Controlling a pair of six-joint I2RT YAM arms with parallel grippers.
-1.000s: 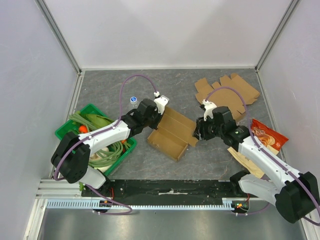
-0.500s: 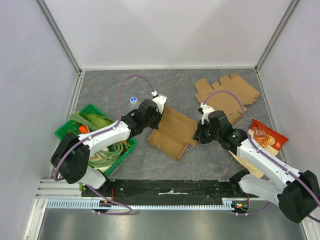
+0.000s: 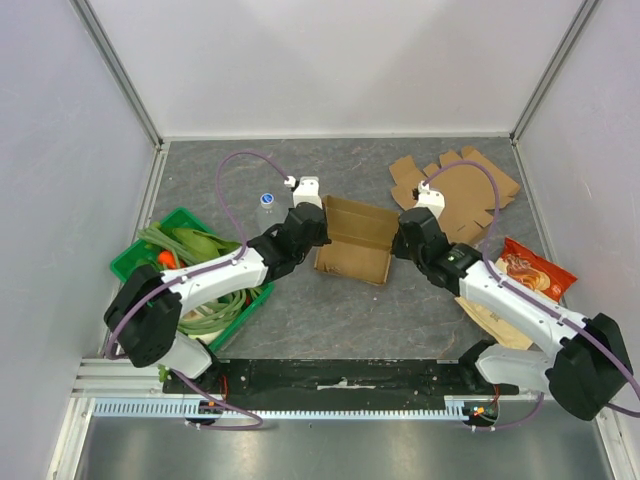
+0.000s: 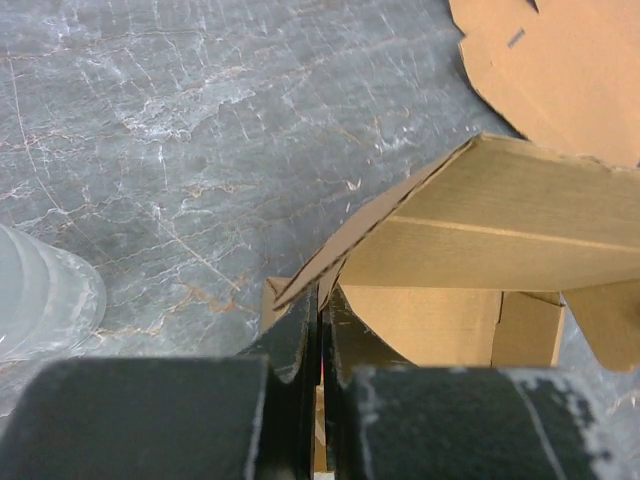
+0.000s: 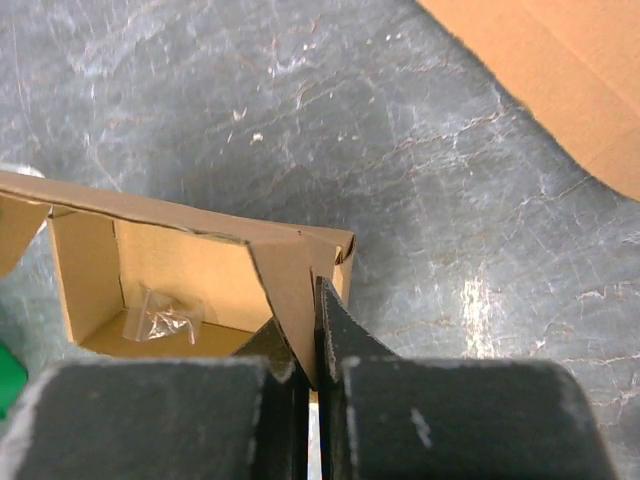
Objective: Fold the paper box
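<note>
The brown paper box stands half-formed at the table's middle, held between both arms. My left gripper is shut on its left wall; in the left wrist view the gripper pinches a thin cardboard flap, with the box opening to the right. My right gripper is shut on the right wall; in the right wrist view the gripper clamps a side flap of the box. A small clear plastic bag lies inside the box.
A flat cardboard blank lies at the back right. At the right are an orange snack bag and brown paper. A green basket of vegetables sits left, with a clear bottle just behind my left gripper.
My right gripper has closed on the box's right wall. Both arms have moved away from their bases, and the box has turned square to them and shifted toward the back.
</note>
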